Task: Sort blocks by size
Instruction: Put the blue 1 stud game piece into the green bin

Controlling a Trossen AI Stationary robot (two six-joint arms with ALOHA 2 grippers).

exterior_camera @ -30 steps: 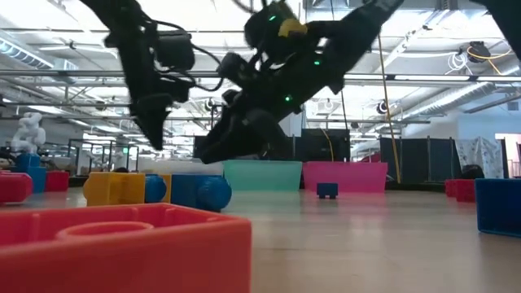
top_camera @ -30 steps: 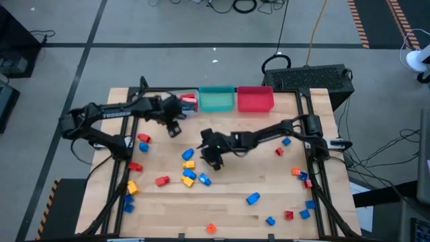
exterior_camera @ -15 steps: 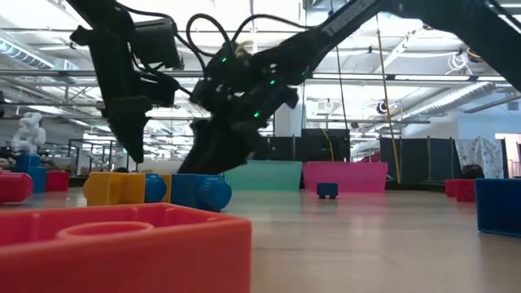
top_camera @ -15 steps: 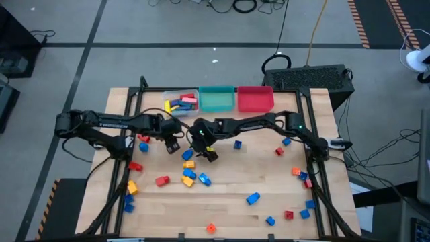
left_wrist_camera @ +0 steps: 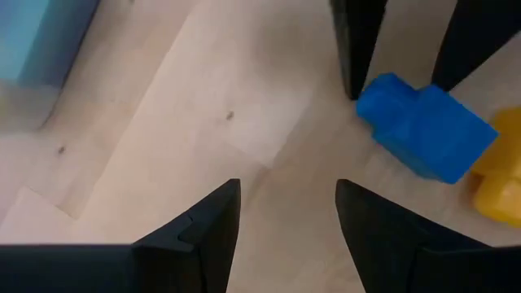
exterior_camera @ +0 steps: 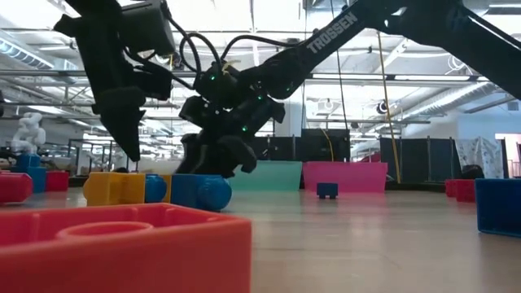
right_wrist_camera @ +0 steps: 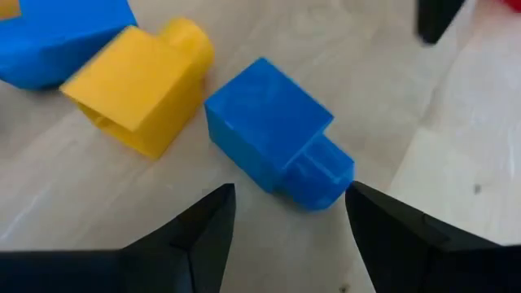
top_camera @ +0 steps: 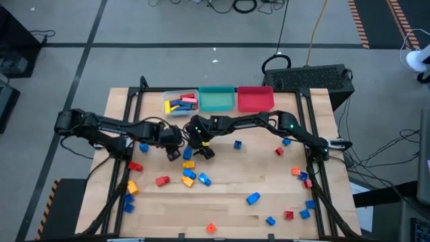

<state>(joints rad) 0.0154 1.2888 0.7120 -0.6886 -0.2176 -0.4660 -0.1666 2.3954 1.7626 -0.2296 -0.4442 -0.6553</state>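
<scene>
While both arms crowd the middle of the table [top_camera: 269,178], I read the scene from my left across. My left gripper [top_camera: 173,152] hangs just above bare wood with its fingers apart and nothing between them; in its wrist view it is aimed at plain board, with the blue block [left_wrist_camera: 426,129] lying ahead of it. Just beside it, my right gripper [top_camera: 202,144] is down over that same blue block [right_wrist_camera: 277,134], fingers spread on either side of it and not yet touching, so it holds nothing. A yellow block [right_wrist_camera: 138,96] sits right against the blue one.

To do this pick cleanly, I judge I should centre the right fingers on the blue block's flat sides, settle lower, and close without catching the yellow neighbour. The left arm looks close enough to collide, so I would hold it still.

From overhead I get the layout: the clear bin [top_camera: 180,103] with blocks in it, the teal bin [top_camera: 216,98] and the red bin [top_camera: 255,98] along the far edge. Overhead shows the block between the grippers; both wrist views show the gap around it.
</scene>
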